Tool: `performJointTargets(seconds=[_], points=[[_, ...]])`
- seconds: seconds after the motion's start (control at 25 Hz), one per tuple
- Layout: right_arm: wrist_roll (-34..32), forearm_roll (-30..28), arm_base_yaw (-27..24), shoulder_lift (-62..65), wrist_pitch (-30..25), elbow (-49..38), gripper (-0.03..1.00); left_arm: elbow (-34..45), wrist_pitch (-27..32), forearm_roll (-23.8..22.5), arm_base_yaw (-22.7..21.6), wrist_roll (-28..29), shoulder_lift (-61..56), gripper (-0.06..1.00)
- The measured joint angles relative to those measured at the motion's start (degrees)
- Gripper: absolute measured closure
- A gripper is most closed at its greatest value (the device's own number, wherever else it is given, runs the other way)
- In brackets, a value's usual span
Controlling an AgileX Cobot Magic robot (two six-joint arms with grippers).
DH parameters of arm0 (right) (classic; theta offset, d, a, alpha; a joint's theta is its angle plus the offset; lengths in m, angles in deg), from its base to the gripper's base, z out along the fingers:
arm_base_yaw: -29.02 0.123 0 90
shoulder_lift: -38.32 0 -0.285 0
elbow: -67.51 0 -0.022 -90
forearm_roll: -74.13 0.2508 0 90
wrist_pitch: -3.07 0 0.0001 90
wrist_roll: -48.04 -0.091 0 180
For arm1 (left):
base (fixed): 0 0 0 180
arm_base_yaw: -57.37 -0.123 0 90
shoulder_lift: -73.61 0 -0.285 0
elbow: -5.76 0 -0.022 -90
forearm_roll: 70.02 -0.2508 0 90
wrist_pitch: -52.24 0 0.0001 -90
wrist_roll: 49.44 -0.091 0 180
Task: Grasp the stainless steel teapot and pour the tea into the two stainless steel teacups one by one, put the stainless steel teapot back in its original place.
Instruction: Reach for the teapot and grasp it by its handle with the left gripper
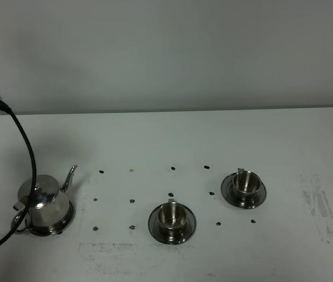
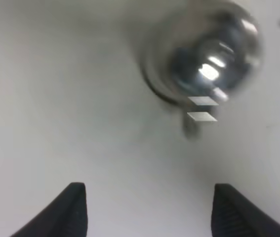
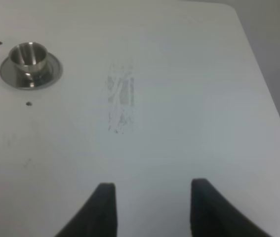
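Observation:
The stainless steel teapot (image 1: 44, 203) stands at the front left on its round steel plate (image 1: 65, 225), spout toward the back right. In the left wrist view the teapot (image 2: 206, 54) is blurred, seen from above. My left gripper (image 2: 147, 212) is open and empty above the table, apart from the pot. Two steel teacups on steel saucers stand to the right: one in the front middle (image 1: 171, 215), one further right (image 1: 246, 182). My right gripper (image 3: 149, 207) is open and empty over bare table; its view shows one teacup (image 3: 28, 57) far off. No tea is visible.
Small dark marks (image 1: 132, 201) dot the white table (image 1: 154, 135) between the pot and cups. A scuffed grey patch (image 1: 319, 205) lies at the right. A black cable (image 1: 28, 153) hangs over the left side, in front of the teapot. A pale wall stands behind.

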Motion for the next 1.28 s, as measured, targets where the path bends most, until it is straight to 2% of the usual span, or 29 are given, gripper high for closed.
performJointTargets(seconds=[0.12,0.24,0.44,0.6,0.96,1.12,1.28], points=[[0.00,0.00,0.00,0.00,0.00,0.00,0.63,1.98,0.48,-1.23,2.33,-0.06,-5.60,0.40],[0.00,0.00,0.00,0.00,0.00,0.00,0.63,8.47,-4.29,-0.83,4.05,-0.84,-11.25,0.40],[0.00,0.00,0.00,0.00,0.05,0.00,0.63,22.15,-10.92,0.45,4.17,-2.80,-19.34,0.40],[0.00,0.00,0.00,0.00,0.05,0.00,0.63,27.66,-14.10,1.47,3.51,-3.98,-21.03,0.40],[0.00,0.00,0.00,0.00,0.00,0.00,0.63,28.30,-18.87,1.58,2.56,1.78,-16.18,0.40],[0.00,0.00,0.00,0.00,0.00,0.00,0.63,25.49,-18.34,1.58,2.56,2.60,-10.85,0.40],[0.00,0.00,0.00,0.00,0.00,0.00,0.63,20.23,-14.75,1.51,2.56,2.60,-5.61,0.40]])
